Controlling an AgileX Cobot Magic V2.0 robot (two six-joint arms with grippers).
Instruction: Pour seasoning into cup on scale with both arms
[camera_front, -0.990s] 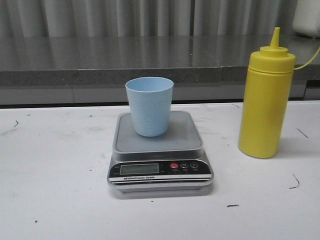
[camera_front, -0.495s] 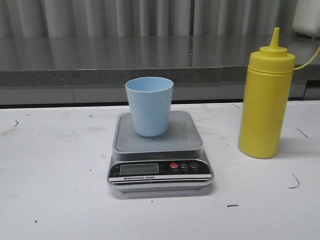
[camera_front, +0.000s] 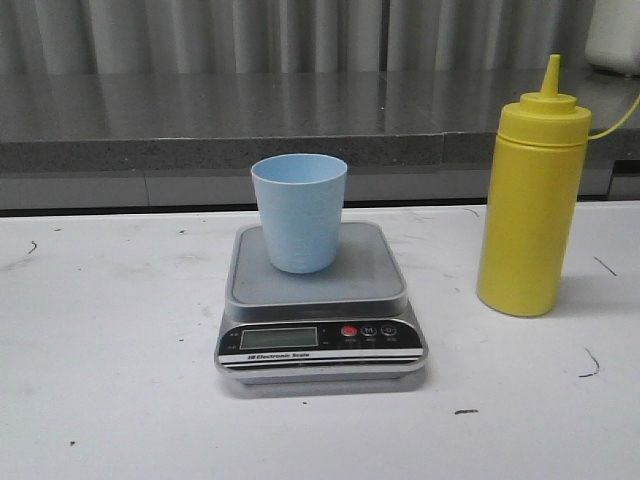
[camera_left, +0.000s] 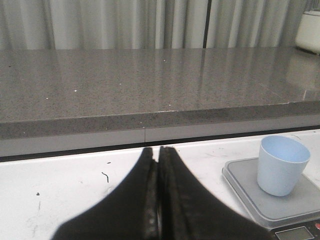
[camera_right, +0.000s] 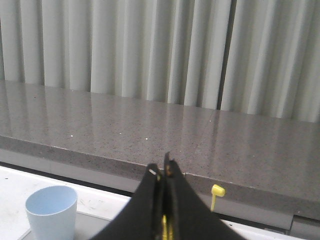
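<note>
Seasoning (camera_front: 531, 200) upright on bench (camera_front: 110, 400), well right of cup (camera_front: 299, 212) on scale (camera_front: 319, 300). Likely soft-walled, smooth, tippy: best gripped mid-body. Left tool (camera_left: 158, 165), right tool (camera_right: 164, 172): pressed together, empty.

Bare tabletop (camera_front: 110, 330) left of scale (camera_front: 318, 300); open gap between cup (camera_front: 299, 211) and seasoning (camera_front: 531, 200); grey ledge (camera_front: 200, 125) blocks behind.

Even, soft lighting was seen throughout. Faint shadows were cast beside the scale (camera_front: 320, 330) and bottle (camera_front: 530, 200). Pale reflections were shown on the grey ledge (camera_left: 150, 80). Close dark fingers (camera_left: 145, 210) were blurred.
</note>
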